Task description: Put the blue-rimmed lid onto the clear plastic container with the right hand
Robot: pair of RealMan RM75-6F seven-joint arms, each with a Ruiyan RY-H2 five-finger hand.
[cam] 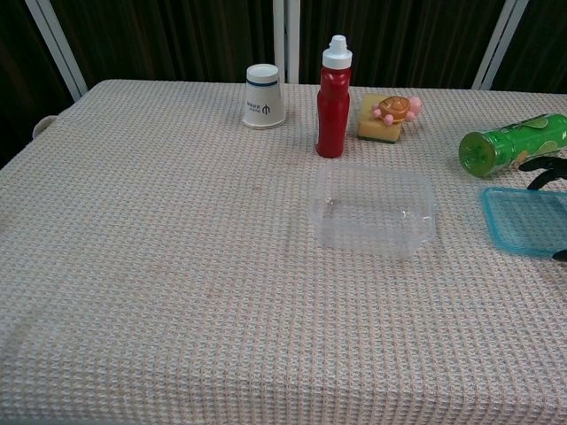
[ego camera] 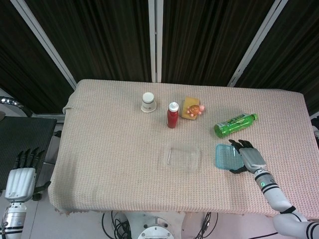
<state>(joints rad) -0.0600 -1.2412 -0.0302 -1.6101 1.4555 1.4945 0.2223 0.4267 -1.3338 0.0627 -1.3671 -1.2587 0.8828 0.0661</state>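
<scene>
The clear plastic container (ego camera: 181, 157) is sitting open and upright near the middle of the worktop. The blue-rimmed lid (ego camera: 226, 157) is lying apart from it, toward the worktop's right edge, slightly tilted.

Even, fairly bright light falls from above onto the tabletop (ego camera: 114, 144), leaving only faint, soft shadows under the things. The backdrop at the top of both views stays very dark. Both views look slightly soft and grainy, and the clear container (cam: 372, 211) shows small pale glints.
</scene>
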